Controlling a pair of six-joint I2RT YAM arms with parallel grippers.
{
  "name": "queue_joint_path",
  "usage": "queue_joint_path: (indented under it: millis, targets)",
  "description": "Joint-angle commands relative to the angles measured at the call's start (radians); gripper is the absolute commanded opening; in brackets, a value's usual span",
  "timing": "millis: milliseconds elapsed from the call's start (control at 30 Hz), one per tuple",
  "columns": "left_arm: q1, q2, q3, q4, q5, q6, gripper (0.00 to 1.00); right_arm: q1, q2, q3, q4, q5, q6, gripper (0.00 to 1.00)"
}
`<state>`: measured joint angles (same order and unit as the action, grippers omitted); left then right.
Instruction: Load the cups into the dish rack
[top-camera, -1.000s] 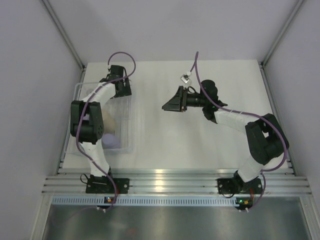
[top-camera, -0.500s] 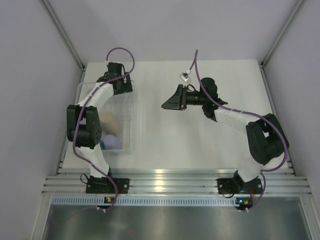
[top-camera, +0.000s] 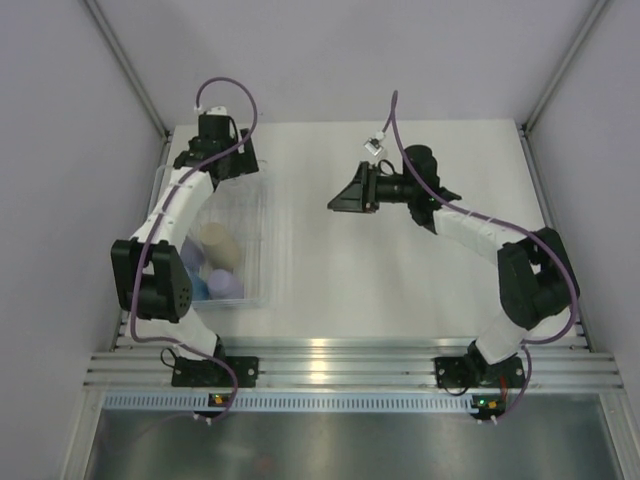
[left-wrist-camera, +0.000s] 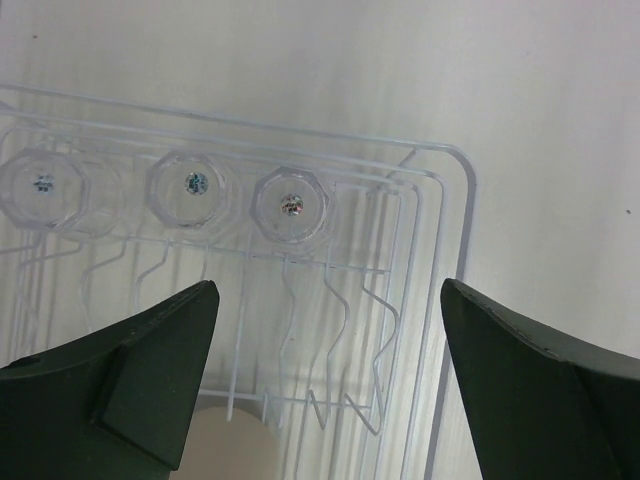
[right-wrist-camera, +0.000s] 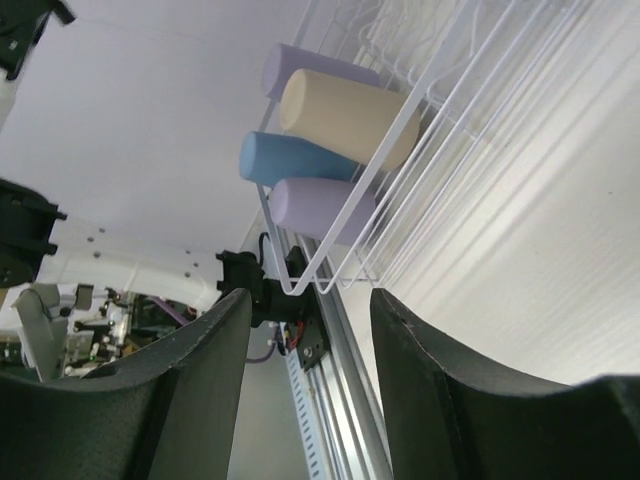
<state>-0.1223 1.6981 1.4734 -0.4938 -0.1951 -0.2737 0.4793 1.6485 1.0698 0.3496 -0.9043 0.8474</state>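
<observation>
Now that the left arm (top-camera: 170, 210) has moved up, the dish rack (top-camera: 262, 215) at the table's (top-camera: 400, 280) left edge shows four tumblers (right-wrist-camera: 345, 115) at its near end. Three clear cups (left-wrist-camera: 195, 185) line its far end. Above these hovers the left gripper (left-wrist-camera: 328, 300), spread and empty. The right gripper (right-wrist-camera: 310, 310), half open and empty, has barely shifted.

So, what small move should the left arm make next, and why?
Probably lift the empty, open left gripper away from the see-through ridged plastic dish rack: three small clear cups and four opaque pastel plastic tumblers already sit inside.
</observation>
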Motion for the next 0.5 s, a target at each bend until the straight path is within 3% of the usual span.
queue_joint_path:
  millis: [0, 133, 233, 467]
  targets:
    - [0.006, -0.135, 0.064, -0.040, 0.012, 0.008, 0.98, -0.051, -0.061, 0.093, -0.179, 0.036, -0.129, 0.52]
    - [0.067, -0.244, 0.058, -0.049, 0.170, -0.034, 0.98, -0.122, -0.082, 0.162, -0.415, 0.106, -0.296, 0.59]
    - [0.177, -0.339, 0.022, -0.049, 0.316, -0.062, 0.98, -0.166, -0.119, 0.194, -0.529, 0.182, -0.393, 0.66]
    - [0.285, -0.425, -0.068, -0.071, 0.347, -0.018, 0.98, -0.243, -0.251, 0.160, -0.606, 0.336, -0.498, 0.86]
